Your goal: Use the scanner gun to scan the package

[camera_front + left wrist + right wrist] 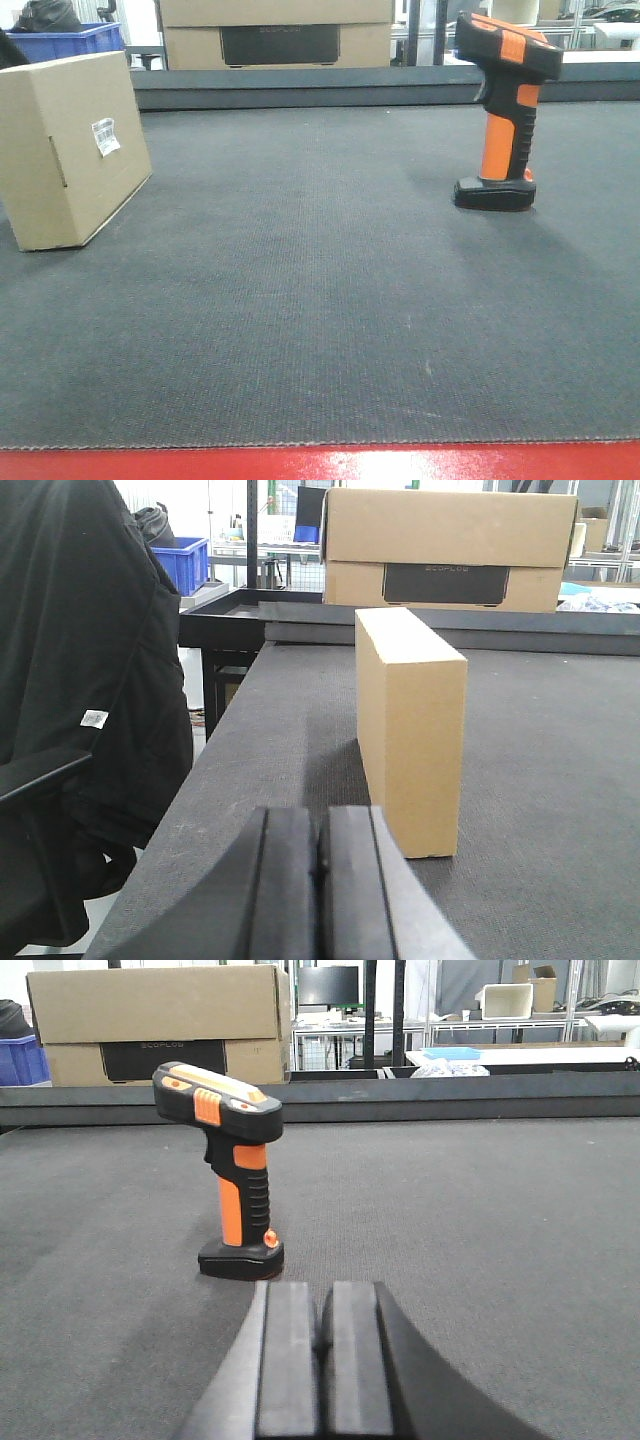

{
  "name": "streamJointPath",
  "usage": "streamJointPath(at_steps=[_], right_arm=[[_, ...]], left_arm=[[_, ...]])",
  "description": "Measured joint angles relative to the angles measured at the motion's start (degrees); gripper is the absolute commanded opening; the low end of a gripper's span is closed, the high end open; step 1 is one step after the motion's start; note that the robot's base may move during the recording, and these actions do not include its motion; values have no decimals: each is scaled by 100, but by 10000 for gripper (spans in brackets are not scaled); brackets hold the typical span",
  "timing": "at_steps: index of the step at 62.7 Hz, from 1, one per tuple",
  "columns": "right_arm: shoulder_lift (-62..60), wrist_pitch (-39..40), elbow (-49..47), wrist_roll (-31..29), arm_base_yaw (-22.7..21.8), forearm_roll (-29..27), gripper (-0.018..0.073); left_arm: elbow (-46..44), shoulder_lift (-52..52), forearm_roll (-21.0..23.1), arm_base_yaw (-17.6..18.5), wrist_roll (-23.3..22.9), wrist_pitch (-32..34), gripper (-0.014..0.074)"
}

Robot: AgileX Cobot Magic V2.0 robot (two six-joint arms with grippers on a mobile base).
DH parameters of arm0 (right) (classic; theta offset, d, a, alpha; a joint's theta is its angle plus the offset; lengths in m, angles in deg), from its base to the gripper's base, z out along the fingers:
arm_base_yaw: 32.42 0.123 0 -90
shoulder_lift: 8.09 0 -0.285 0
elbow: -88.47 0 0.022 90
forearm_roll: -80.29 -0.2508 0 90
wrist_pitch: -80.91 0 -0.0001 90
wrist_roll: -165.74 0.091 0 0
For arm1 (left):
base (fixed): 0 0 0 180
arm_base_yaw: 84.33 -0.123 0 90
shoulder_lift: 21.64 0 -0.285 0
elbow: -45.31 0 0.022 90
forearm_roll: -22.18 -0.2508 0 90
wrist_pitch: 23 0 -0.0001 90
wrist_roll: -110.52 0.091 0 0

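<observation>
At the bottom edge of the right wrist view, the right hand shows its two black pads pressed together, holding nothing. The left hand is in the same condition: pads together, nothing held.

Ahead of the right hand and slightly to its left, the pistol-shaped black scanner gun with orange handle and orange top panel stands upright on its flat black base, untouched.

Ahead of the left hand and slightly to its right, the small plain tan cardboard package stands on a narrow face on the dark grey textured bench, near the bench's left edge. The package and the scanner gun are well apart.

Hazards, as judged:
- Tip-over. The scanner gun looks top-heavy on a small base. An approach with the pads not parted would push it over rather than grasp it.
- Package displacement. A nudge from the left hand could topple the package or drive it toward the bench edge.
- Failed read. The small white barcode label sits on one side only, so a beam aimed at another face would not register.
</observation>
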Motion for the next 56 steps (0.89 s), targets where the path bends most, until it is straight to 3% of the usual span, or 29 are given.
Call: streamJointPath(at_steps=[56], right_arm=[[0, 0, 0, 0, 0, 0, -165]], left_arm=[[0, 0, 0, 0, 0, 0, -111]])
